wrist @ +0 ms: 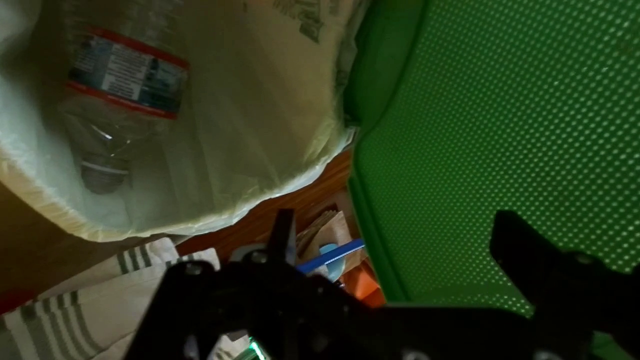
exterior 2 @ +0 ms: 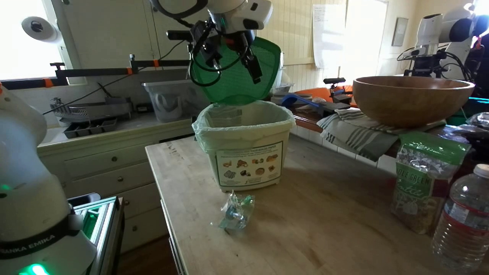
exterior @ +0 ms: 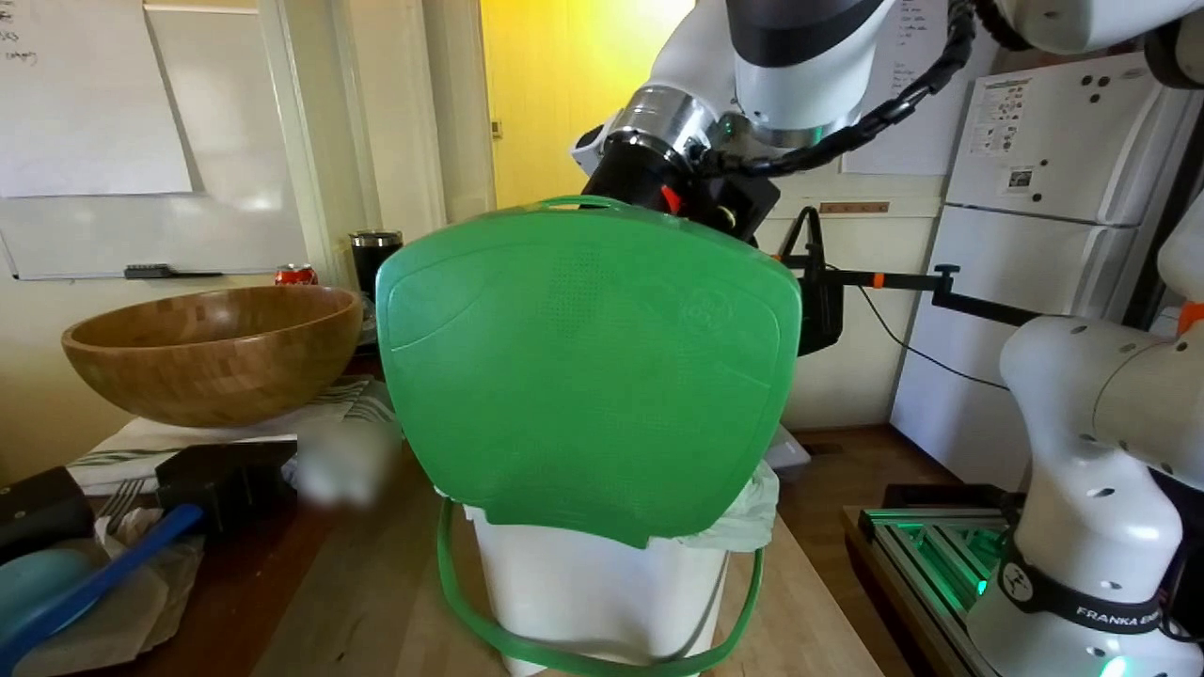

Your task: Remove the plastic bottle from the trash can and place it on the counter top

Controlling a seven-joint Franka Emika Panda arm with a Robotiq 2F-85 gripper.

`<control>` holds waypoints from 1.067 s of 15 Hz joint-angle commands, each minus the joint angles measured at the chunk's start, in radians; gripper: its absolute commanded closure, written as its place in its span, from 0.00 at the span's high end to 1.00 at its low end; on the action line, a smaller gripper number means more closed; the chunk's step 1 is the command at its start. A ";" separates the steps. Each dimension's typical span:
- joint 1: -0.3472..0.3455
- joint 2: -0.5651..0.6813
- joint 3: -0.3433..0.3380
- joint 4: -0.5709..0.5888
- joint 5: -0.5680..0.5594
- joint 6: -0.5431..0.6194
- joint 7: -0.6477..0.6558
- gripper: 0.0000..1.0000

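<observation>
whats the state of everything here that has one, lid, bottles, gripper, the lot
Gripper: open, holding nothing
Trash can: upright on the counter top
Lid: open, tipped up
Liner bag: spread open inside the bin
Plastic bottle: in the bin, ungripped; cap on or off unclear
Standing bottle: upright, capped
Green pouch: upright; sealed or not, cannot tell
Clear wrapper: crumpled
Wooden bowl: upright
Refrigerator doors: shut
Drawers: shut

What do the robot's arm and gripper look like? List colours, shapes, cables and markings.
The arm is white and rounded, with a silver collar near the gripper, which is black with two angular fingers. A black, ribbed cable runs along the arm. Around the base, a black band shows white lettering starting FRANKA, and a light glows green.
</observation>
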 commanded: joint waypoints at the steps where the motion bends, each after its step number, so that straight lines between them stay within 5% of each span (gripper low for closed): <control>1: 0.008 -0.003 -0.014 0.013 0.114 -0.078 -0.104 0.74; 11: -0.035 0.024 -0.008 0.039 0.379 -0.270 -0.322 0.01; 16: -0.080 0.041 0.009 0.047 0.475 -0.367 -0.403 0.00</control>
